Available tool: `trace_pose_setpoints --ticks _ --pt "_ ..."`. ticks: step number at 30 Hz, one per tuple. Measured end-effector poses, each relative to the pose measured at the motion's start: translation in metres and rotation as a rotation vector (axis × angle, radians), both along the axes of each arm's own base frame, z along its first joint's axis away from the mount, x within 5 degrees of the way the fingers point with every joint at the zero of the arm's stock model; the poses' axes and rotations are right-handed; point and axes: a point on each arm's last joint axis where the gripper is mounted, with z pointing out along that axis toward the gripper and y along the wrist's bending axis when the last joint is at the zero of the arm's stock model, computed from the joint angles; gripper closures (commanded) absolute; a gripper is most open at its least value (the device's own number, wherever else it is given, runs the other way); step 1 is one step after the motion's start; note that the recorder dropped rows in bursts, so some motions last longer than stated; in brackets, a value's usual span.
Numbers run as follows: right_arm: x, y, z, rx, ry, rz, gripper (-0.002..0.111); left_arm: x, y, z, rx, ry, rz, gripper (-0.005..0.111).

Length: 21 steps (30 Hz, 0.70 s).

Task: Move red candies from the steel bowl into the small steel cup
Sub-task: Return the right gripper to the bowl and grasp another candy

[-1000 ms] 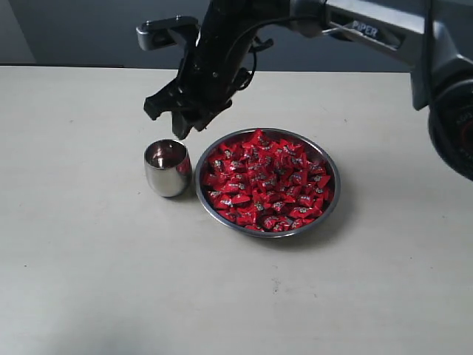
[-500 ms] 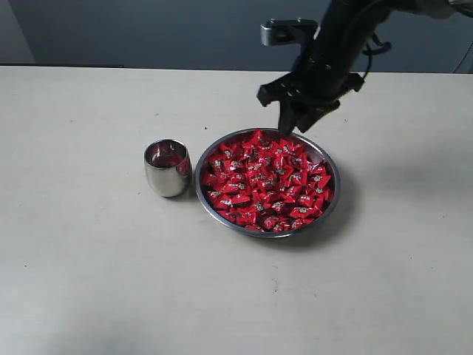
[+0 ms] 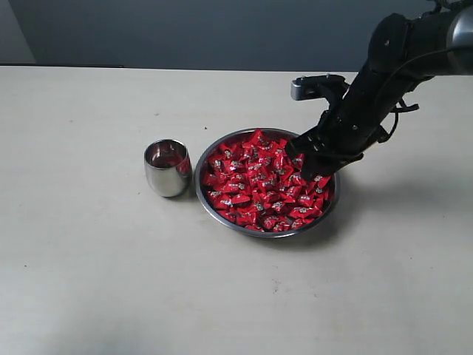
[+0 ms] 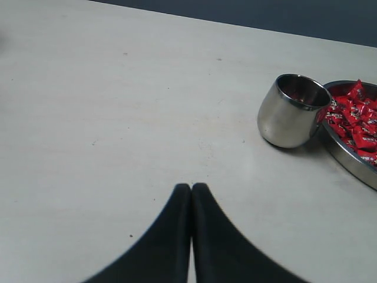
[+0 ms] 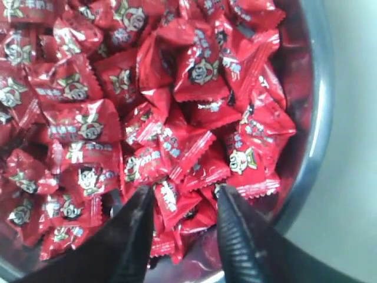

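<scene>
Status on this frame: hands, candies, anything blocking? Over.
Right hand open, tips among red candies in steel bowl. Left hand shut. Small steel cup upright, unobstructed.

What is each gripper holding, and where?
Nothing. Right gripper: jaws open among the red candies in the steel bowl. Left gripper: jaws shut, empty.

even soft light (faint shadows)

Seemingly a robot lab: pale tabletop, plain grey wall, black robot arm.
</scene>
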Motion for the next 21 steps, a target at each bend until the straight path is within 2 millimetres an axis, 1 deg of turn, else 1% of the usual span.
trace_pose_setpoints --ticks 10,15,21 --pt "0.002 0.014 0.006 0.164 -0.024 0.002 0.073 0.000 0.000 0.000 0.000 0.000 0.000 0.106" --pt "0.006 0.016 -0.005 0.167 -0.028 -0.007 0.073 0.000 0.000 0.000 0.000 0.000 0.000 0.106" --pt "0.012 0.016 -0.009 0.168 -0.085 -0.028 0.073 0.000 0.000 0.000 0.000 0.000 0.000 0.106"
